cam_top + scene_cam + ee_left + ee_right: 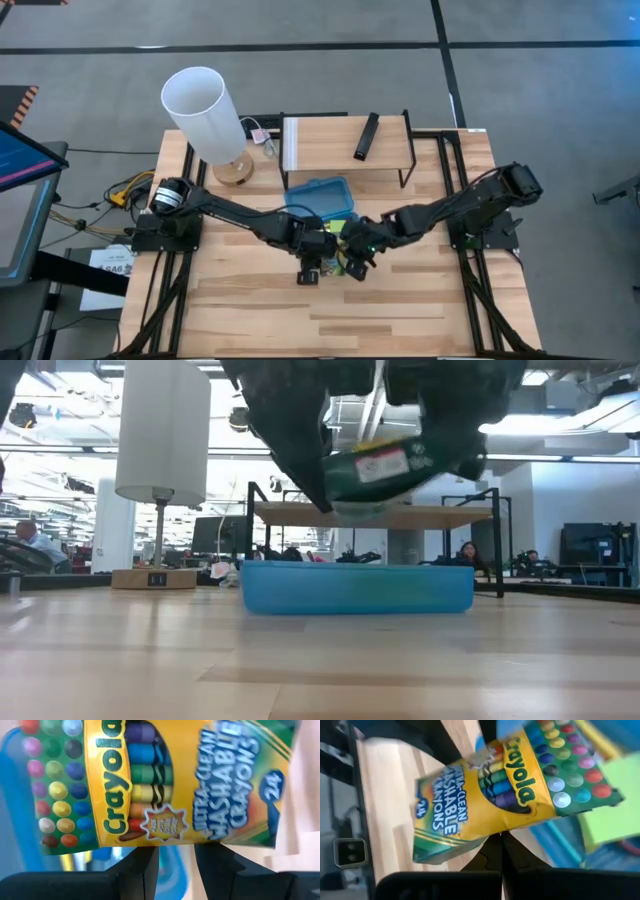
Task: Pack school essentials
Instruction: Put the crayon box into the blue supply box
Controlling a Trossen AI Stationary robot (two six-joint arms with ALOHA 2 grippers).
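A: Where is the crayon box (155,785) seen?

B: It is held in the air above the middle of the tabletop (400,310), just in front of the blue tray (355,588). In the low view it is seen lifted clear of the wood, tilted, higher than the tray's rim.

A: By which gripper is it held?

B: By the right one, it appears. The left gripper (176,857) is open part-way beside the box, its two dark fingers (142,862) being held apart. The right gripper (501,842) is shut tight, with one edge of the box pinched between its fingers.

A: How are the arms placed?

B: They are stretched inward from the left and right edges of the tabletop and are brought together near its middle, where the two grippers are almost touching.

A: What is seen in the tray?

B: A green sticky-note pad (615,805) is seen in it, beside the box, in the right wrist view. Other contents cannot be told.

A: And elsewhere?

B: A white lamp (205,110) is stood at the far left corner. A wooden shelf (330,140) is set along the far edge, and a slim black bar (367,136) is laid on it.
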